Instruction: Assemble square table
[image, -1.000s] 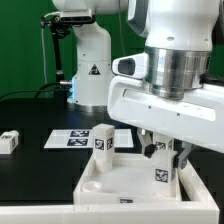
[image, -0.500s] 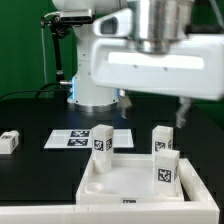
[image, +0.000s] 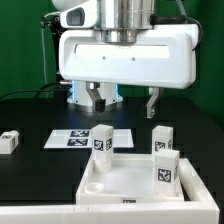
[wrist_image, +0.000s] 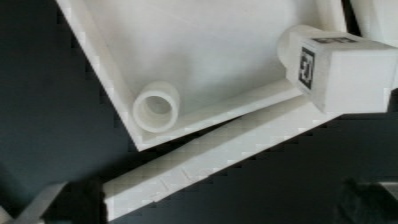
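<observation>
I see hand (image: 123, 100) spread, empty, above bench (image: 30, 115). Tabletop (image: 120, 180) sits front-centre. Corner leg (image: 101, 141), right leg (image: 167, 168), rear leg (image: 162, 138) upright at it, b/w tags too small to decode. Loose leg (image: 10, 141) lies at exterior view's left. Marker board (image: 75, 138) behind tabletop.

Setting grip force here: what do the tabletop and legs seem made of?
Tabletop: probably hard white plastic, smooth matte; moulded raised rim and round socket. Legs: seemingly the same plastic, uniform white blocks; their black-and-white tags look printed, perhaps stickers.
</observation>
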